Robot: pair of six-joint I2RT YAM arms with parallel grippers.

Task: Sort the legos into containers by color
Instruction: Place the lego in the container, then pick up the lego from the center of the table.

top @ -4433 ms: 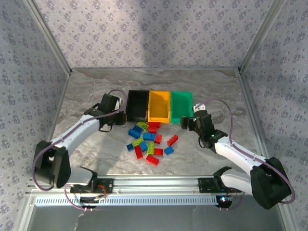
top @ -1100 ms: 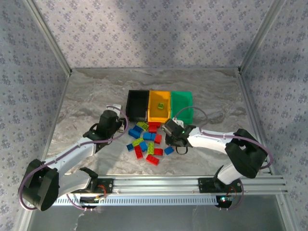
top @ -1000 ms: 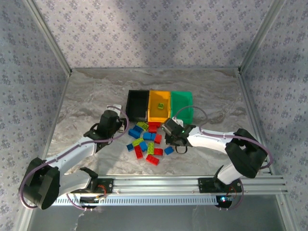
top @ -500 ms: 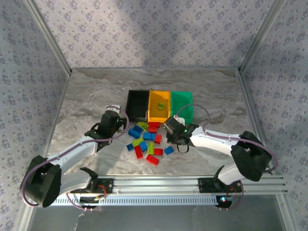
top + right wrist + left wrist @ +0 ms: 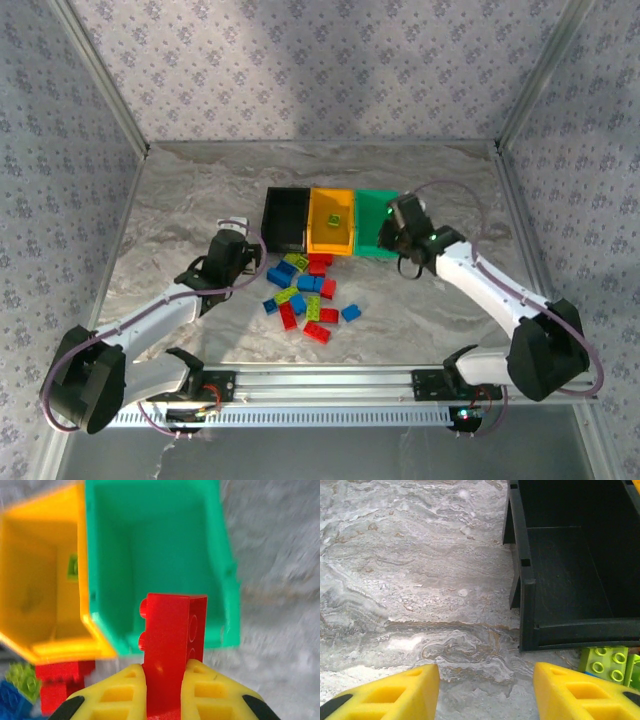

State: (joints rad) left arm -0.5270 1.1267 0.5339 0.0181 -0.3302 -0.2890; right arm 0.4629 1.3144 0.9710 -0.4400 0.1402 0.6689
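At the green bin [image 5: 155, 540], the right gripper [image 5: 165, 672] is clamping a red lego [image 5: 172, 630] upright, while the left gripper [image 5: 485, 672] is hovering with its jaws apart and nothing between them, beside the black bin [image 5: 525, 590].

The left arm [image 5: 150, 318] and the right arm [image 5: 492, 292] had slim white links joined by bulky black joint housings, and a thin mauve-grey cable [image 5: 452, 184] looped along each. The left gripper [image 5: 485, 692] and right gripper [image 5: 162, 692] carried bright yellow fingers [image 5: 387, 697] with rectangular cut-outs and black patches at their outer edges.
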